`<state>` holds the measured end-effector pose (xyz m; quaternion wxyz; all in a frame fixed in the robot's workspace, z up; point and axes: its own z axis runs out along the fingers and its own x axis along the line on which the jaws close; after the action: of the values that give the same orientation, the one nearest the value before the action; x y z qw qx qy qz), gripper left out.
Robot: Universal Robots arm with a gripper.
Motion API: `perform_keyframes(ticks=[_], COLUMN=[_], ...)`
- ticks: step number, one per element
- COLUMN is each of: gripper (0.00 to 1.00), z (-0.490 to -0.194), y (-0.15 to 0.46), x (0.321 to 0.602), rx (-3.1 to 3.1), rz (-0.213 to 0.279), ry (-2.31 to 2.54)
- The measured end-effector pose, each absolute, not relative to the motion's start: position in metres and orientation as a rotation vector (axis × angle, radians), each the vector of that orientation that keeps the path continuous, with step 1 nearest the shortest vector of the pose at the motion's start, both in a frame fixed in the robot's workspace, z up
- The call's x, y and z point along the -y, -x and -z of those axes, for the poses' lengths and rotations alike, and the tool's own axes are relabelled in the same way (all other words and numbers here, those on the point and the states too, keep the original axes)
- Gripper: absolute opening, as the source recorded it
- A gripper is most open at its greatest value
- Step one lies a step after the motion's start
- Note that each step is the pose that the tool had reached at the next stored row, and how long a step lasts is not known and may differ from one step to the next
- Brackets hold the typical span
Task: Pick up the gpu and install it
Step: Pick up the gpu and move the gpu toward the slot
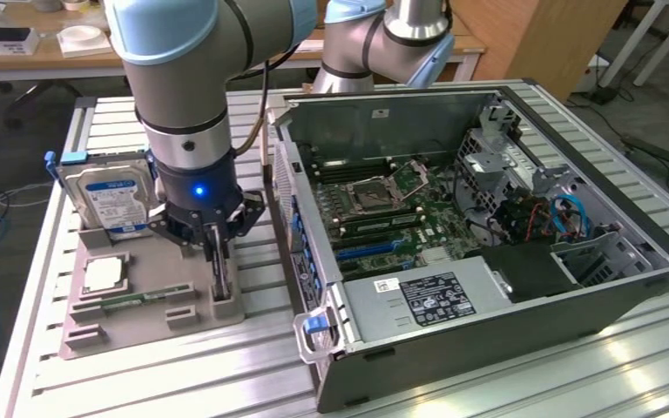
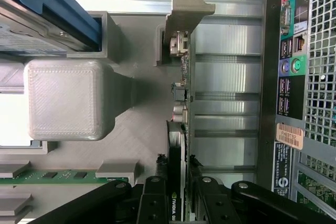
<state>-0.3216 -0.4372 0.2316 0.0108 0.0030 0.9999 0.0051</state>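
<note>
Widest first: the slatted metal table carries everything. On the exterior view's right lies the open computer case, side panel off. Inside it are the green motherboard with its bare CPU socket, a grey power supply along the near wall, and blue cables in the drive bay end.

On the exterior view's left, the robot arm comes straight down over the grey parts tray, which sits just beside the case.

And what's in that tray? A hard drive with a blue-white label stands upright in the far slot. The gpu stands on edge in the narrow slot on the side nearest the case. A square processor lies flat, and a green memory stick lies in its groove.

The gripper is right down on the gpu's top edge. From the wrist, the gpu runs edge-on straight into the gripper, its metal bracket at the far end. The card sits seated in its slot. Is the gripper pinching the card or just spread around it? It's pinching it.
</note>
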Motion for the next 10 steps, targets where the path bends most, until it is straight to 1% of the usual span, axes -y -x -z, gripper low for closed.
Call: perform_keyframes(ticks=[1,2,10], gripper=[0.29,0.26,0.26], z=[-0.2316,-0.2316,-0.2316], y=[0.3216,0.3215,0.3215], x=[0.4372,0.4372,0.4372], rx=[-3.120,-3.120,-3.120], rz=[-0.016,-0.016,-0.016], ry=[-0.010,-0.009,-0.009])
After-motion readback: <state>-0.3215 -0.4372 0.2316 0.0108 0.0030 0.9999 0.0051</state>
